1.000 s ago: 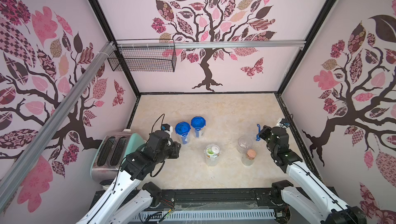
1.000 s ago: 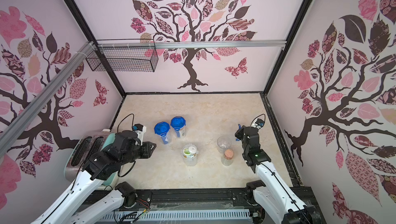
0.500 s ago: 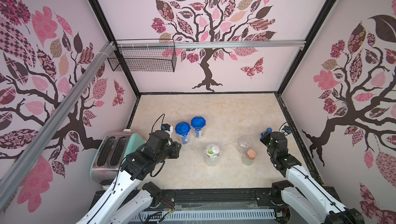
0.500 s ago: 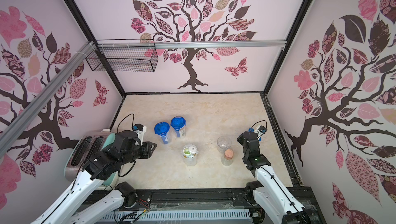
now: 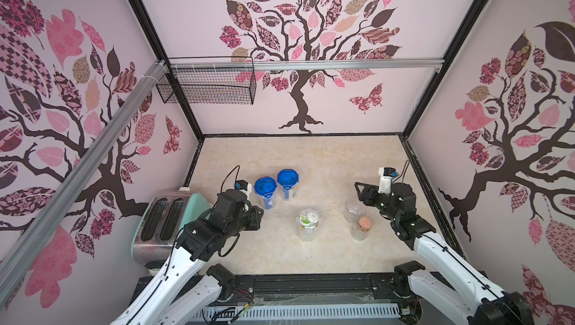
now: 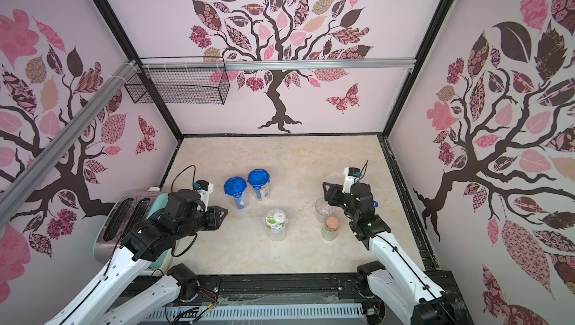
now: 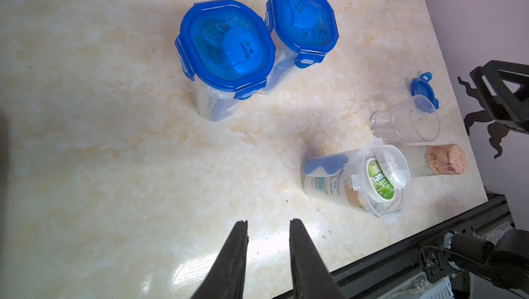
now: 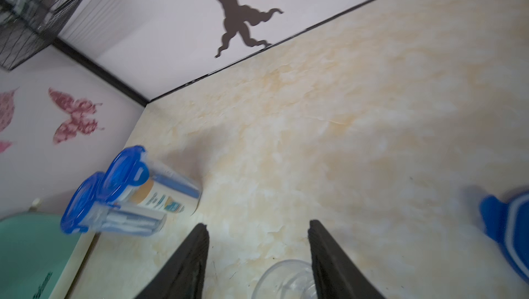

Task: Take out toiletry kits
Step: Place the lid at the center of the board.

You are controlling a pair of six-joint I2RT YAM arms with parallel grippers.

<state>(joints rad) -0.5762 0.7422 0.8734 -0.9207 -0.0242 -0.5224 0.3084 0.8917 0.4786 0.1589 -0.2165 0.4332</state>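
A lidless clear jar (image 5: 307, 230) (image 7: 372, 197) stands mid-table with a toiletry kit (image 5: 308, 217) (image 7: 382, 179) inside: round white tub, green-labelled piece, tan-capped bottle, blue-and-white toothbrush. Two more jars (image 5: 265, 188) (image 5: 287, 180) stand shut under blue clip lids, their kits showing through the walls in the right wrist view. My right gripper (image 5: 358, 186) (image 8: 257, 224) is open and empty, just above an empty glass (image 5: 354, 210). My left gripper (image 6: 223, 213) (image 7: 267, 223) hovers left of the open jar, its jaws slightly apart with nothing between them.
A loose blue lid (image 7: 423, 91) (image 8: 509, 234) lies on the table by the right wall. A cork-stoppered bottle (image 5: 361, 228) stands in front of the glass. A mint toaster (image 5: 165, 220) sits at the left edge. A wire basket (image 5: 207, 85) hangs on the back-left rail.
My right gripper opened and let go of the blue lid, which now lies by the right wall. It then swung left over the empty glass. The left arm stayed still.
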